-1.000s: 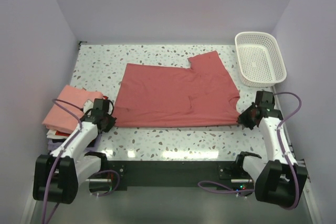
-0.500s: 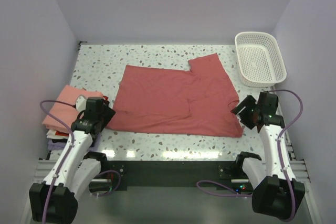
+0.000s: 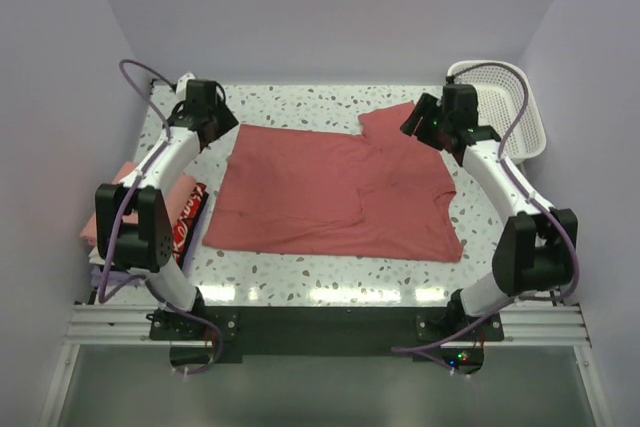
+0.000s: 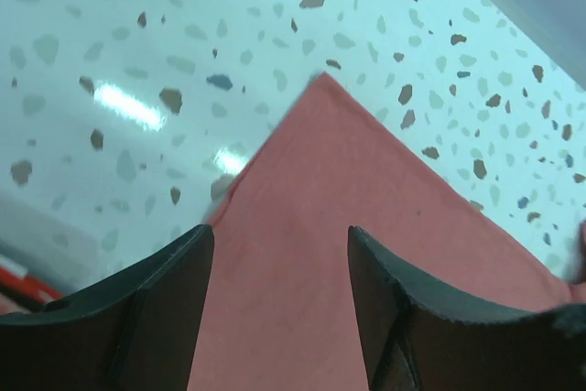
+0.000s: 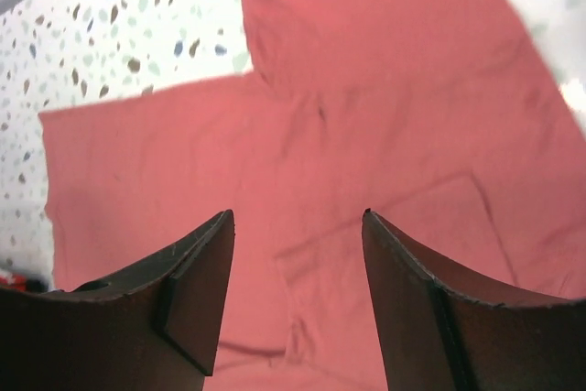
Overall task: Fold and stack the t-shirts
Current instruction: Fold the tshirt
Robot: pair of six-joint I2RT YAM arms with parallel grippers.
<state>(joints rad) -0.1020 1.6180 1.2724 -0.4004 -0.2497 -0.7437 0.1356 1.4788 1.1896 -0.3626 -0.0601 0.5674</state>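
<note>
A dusty brick-red t-shirt (image 3: 335, 192) lies spread flat on the speckled table (image 3: 300, 272), with one sleeve (image 3: 395, 122) pointing to the far right. My left gripper (image 3: 212, 117) hovers open over the shirt's far-left corner. In the left wrist view that red corner (image 4: 366, 190) shows between the jaws of the left gripper (image 4: 279, 235). My right gripper (image 3: 418, 119) hangs open above the far-right sleeve. The right wrist view has the right gripper (image 5: 297, 219) above red cloth (image 5: 366, 89), apart from it. A stack of folded t-shirts, salmon-pink on top (image 3: 122, 176), sits at the left, partly behind my left arm.
A white lattice basket (image 3: 510, 117) stands at the far right corner, partly behind my right arm. A dark item with red print (image 3: 190, 215) lies beside the stack. Walls close in the table on three sides.
Both grippers opened and let go of the shirt's near edge. Both arms swung from the near side to the far side. The shirt now lies flat.
</note>
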